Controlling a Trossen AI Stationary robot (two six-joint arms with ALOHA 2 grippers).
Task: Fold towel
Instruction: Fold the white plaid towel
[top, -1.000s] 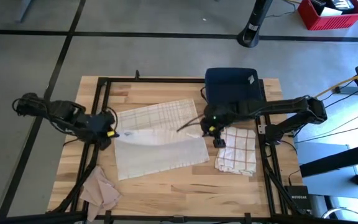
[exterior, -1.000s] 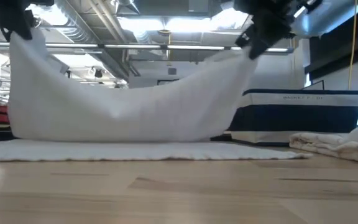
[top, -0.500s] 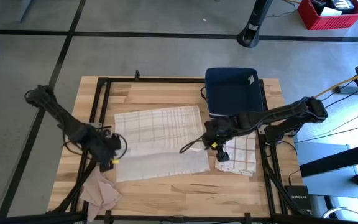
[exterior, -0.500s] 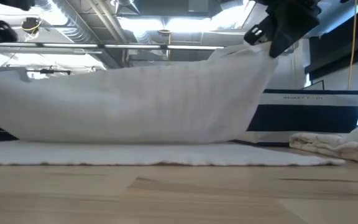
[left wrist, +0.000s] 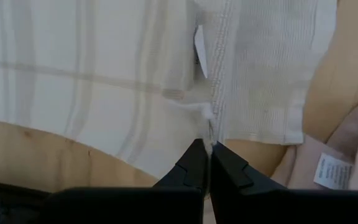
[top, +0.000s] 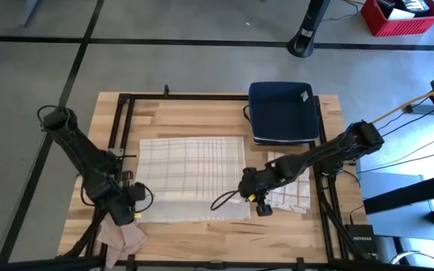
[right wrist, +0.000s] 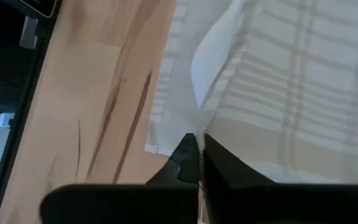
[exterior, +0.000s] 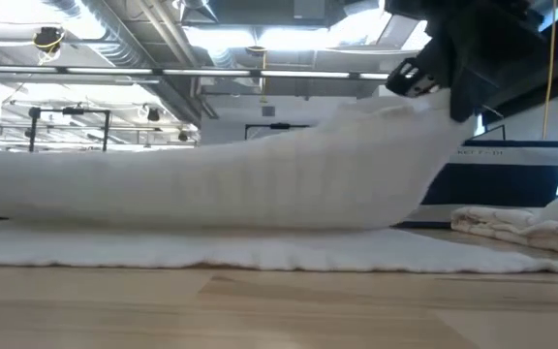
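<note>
Wooden table [top: 202, 113] fills the centre of the high view, with the plaid towel [top: 191, 162] spread at its middle. Left gripper [top: 132, 205] at lower left and right gripper [top: 253, 197] at lower centre-right each have their fingers pinched closed on a towel corner, lifting that edge so the cloth doubles over itself (a fold seemingly underway). Another checked cloth [top: 292, 184] lies just right.

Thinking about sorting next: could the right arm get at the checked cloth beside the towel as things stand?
Probably not yet: the right gripper is shut on the towel corner. The checked cloth lies uncovered just beside it, so the way looks free once it lets go.
</note>
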